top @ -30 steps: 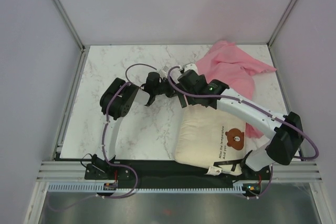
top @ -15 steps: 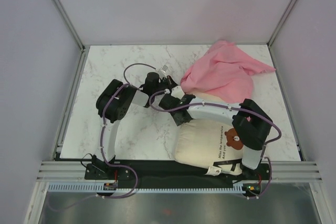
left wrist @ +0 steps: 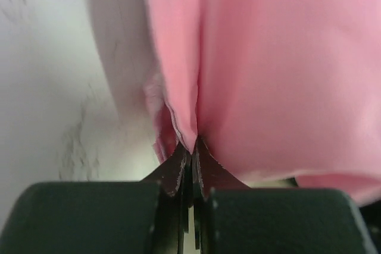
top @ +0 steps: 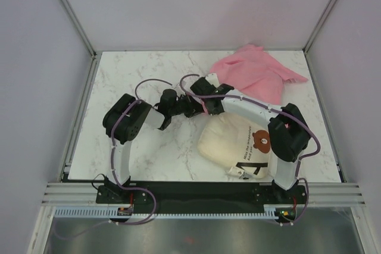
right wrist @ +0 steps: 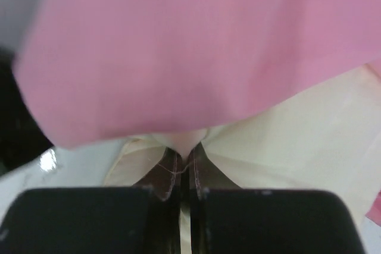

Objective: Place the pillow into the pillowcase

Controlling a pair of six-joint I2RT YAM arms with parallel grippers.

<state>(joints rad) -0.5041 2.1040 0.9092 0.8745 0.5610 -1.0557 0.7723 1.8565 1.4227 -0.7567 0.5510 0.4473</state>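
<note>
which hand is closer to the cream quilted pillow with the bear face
Right. The right hand is pinched shut on the cream quilted pillow at its edge. The left hand is clamped on the shiny pink fabric pillowcase, beside the pillow's far corner.

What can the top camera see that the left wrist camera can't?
Only the top camera shows the bear face on the pillow and the right arm. Only the left wrist camera shows, close up, the left arm's jaws pinched shut on a fold of the pillowcase. Both show the pink pillowcase and the marble table.
</note>
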